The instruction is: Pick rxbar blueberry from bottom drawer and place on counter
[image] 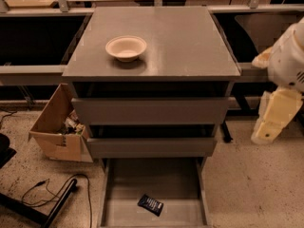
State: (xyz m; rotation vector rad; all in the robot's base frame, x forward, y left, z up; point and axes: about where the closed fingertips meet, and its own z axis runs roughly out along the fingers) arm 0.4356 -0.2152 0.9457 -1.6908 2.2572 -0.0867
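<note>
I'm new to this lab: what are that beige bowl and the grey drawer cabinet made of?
Round beige bowl: probably moulded paper fibre, matte, thick rim. Grey drawer cabinet: seemingly painted metal, smooth, faint sheen on top. Pale gripper hangs right of it.

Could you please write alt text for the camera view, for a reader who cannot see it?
A dark rxbar blueberry lies on the floor of the open bottom drawer of a grey cabinet. A beige bowl sits on the counter; the gripper hangs at the right, beside the cabinet, well away from the bar. A cardboard box stands at left.
</note>
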